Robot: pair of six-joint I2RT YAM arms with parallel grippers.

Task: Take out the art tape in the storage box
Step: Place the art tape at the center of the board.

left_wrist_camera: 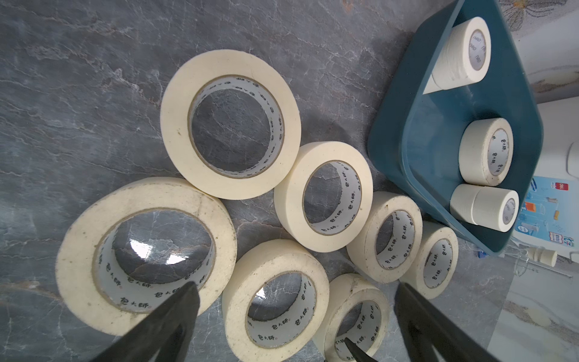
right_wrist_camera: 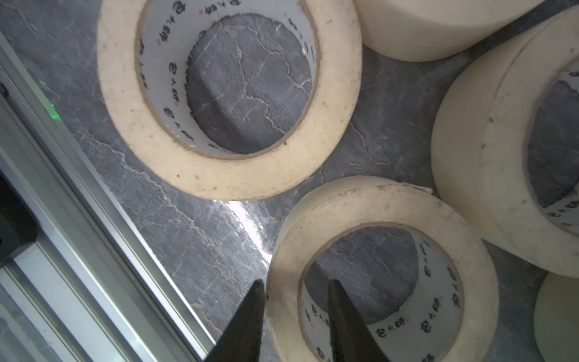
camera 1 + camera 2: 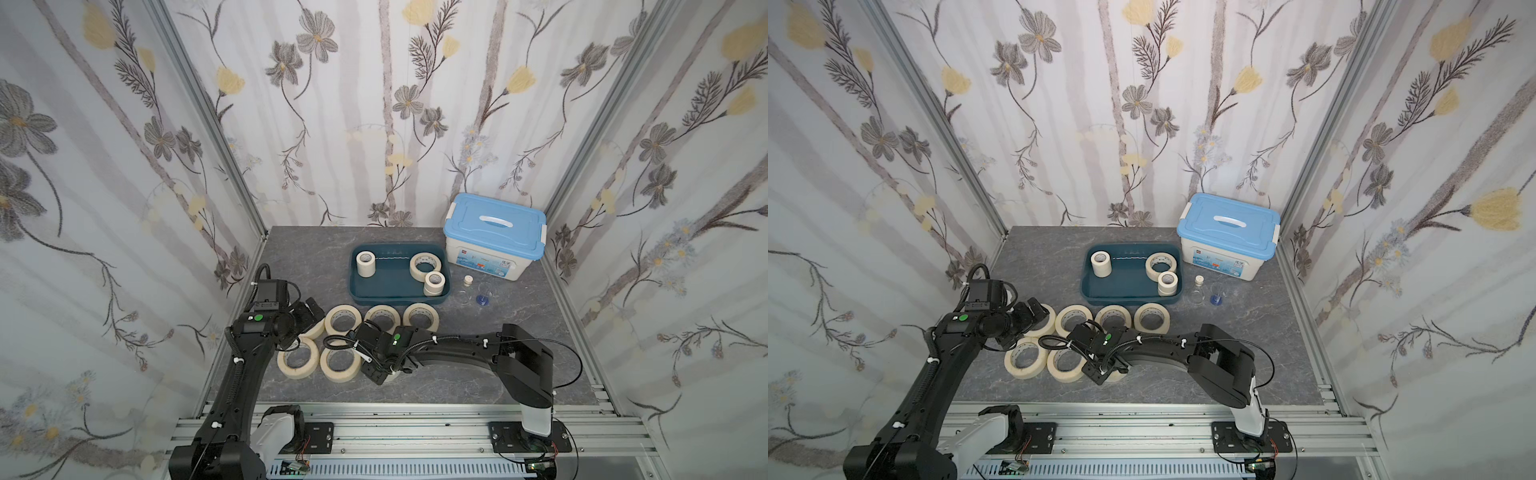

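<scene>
The dark teal storage box [image 3: 399, 297] [image 3: 1129, 296] [image 1: 391, 134] holds art tape: a small roll [image 3: 365, 264] on the left, a large roll [image 3: 423, 266] on the right and a small roll [image 3: 434, 284] in front of it. Several large cream rolls lie flat on the table in front of the box, among them one [image 3: 343, 320] and another [image 3: 340, 365]. My right gripper [image 2: 296, 282] [image 3: 376, 374] straddles the wall of the nearest roll [image 2: 376, 207], open, with its inner finger standing off the core. My left gripper [image 1: 297, 284] [image 3: 309, 311] hangs wide open over the table rolls, holding nothing.
A white tub with a light-blue lid [image 3: 494, 232] stands at the back right beside the box. A tiny white cap-like piece [image 3: 468, 281] and clear glassware with a blue spot [image 3: 482, 297] lie in front of it. An aluminium rail [image 3: 415, 428] [image 2: 62, 188] borders the near edge.
</scene>
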